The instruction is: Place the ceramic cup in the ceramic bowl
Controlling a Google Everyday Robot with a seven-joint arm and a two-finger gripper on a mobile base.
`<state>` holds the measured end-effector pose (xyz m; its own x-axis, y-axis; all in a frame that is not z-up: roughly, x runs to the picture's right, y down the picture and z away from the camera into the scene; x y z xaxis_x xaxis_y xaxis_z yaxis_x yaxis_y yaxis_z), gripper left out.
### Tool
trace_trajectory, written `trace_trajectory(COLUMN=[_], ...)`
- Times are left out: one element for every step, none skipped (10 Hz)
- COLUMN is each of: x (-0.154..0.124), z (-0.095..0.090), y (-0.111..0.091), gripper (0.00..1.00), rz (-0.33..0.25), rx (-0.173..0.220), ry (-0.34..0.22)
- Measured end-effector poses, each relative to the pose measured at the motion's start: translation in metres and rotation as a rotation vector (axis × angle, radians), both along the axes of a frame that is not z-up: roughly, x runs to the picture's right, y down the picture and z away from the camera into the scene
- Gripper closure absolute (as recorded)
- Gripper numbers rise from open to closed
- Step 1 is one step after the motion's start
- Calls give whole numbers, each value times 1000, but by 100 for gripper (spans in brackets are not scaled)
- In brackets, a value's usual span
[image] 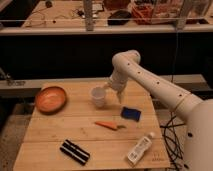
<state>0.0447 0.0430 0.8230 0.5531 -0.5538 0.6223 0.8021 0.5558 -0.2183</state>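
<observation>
Gripper (pixel 114 93) beside the ceramic cup (pixel 98 97) on the wooden table (pixel 50 130)
The gripper hangs just right of the cup, near its rim; it is spread open. The ceramic bowl (pixel 51 99) sits well left of the cup.

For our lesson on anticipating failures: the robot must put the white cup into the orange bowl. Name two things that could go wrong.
The gripper is right beside the rim of the ceramic cup; a slightly off approach might tip it. The ceramic bowl lies near an edge of the table; a clumsy drop could push it off.
</observation>
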Motion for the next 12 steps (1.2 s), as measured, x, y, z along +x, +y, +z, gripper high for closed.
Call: trace_trajectory(x=[-2,-3,-2,-4,-7,-8,-9,-8,-10,-11,-10,-9], z=[4,6,9,13,17,20,22,26,28,29,32,33], y=[2,2,4,6,8,11,13,17,19,20,22,22], gripper=[20,20,20,20,20,20,20,20,20,20,20,20], rz=[-3,-6,-8,-14,-18,-19,-20,-19,-20,-21,-20,-18], rx=[-3,-5,-10,-15,-18,-19,-21,-24,-27,-29,-31,-33], ry=[1,3,6,7,5,4,4,8,8,8,11,13])
